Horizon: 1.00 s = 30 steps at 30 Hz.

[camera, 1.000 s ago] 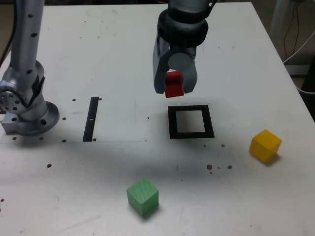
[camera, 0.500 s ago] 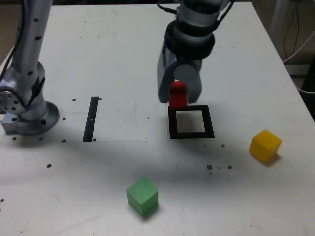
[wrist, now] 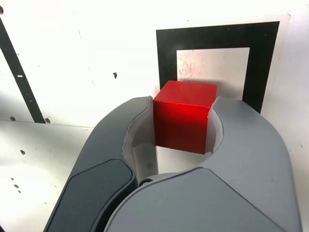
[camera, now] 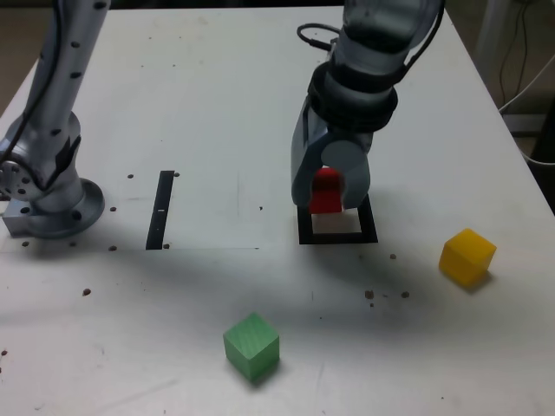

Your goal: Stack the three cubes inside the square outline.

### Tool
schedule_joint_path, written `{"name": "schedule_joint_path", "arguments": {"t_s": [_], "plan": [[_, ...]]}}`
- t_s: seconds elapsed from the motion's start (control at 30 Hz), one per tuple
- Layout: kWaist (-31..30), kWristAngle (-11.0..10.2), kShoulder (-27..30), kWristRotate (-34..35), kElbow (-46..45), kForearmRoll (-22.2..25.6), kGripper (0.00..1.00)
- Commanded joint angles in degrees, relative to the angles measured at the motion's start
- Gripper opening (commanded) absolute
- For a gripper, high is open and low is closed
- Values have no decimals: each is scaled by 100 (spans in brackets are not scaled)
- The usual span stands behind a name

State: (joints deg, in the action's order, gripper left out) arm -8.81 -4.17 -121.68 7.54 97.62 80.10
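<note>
— Gripper (camera: 328,192) first: what is it doing?

— Clamped on the red cube (camera: 326,191). In the wrist view the two grey jaws press the cube's (wrist: 183,116) opposite sides, with the gripper (wrist: 184,126) pointing down at the table.

— Where is that cube against the outline?

— Over the outline (camera: 337,234). In the exterior view it covers the frame's far edge and part of the white centre. In the wrist view the black frame (wrist: 166,53) lies right beyond the cube, which overlaps one edge of it. I cannot tell whether the cube touches the surface yet.

— Now run across the exterior view from its left.

— At the far left stands the arm's base (camera: 48,195), a grey cylinder on a round foot, with a link rising out of the top of the picture. Next comes the strip (camera: 161,210), thin and black, lying flat and running away from the camera. The same strip (wrist: 19,77) shows in the wrist view. Nearer the camera and a bit further right sits the green cube (camera: 251,347), alone, well apart from the outline. Then the gripper with the red cube over the outline, just right of centre. Last, toward the exterior view's right, the yellow cube (camera: 466,256), near the outline but not touching it.

— And the table (camera: 199,104)?

— White, with small dark specks, most of them near the outline and the base.
</note>
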Motion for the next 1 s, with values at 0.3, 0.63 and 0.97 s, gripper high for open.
{"name": "schedule_joint_path", "arguments": {"t_s": [0.3,0.63,0.97], "plan": [[109,-47,-202,-40,47,-42,23],[142,-3,-316,-125,41,-163,32],[142,13,-348,-194,-13,-312,65]]}}
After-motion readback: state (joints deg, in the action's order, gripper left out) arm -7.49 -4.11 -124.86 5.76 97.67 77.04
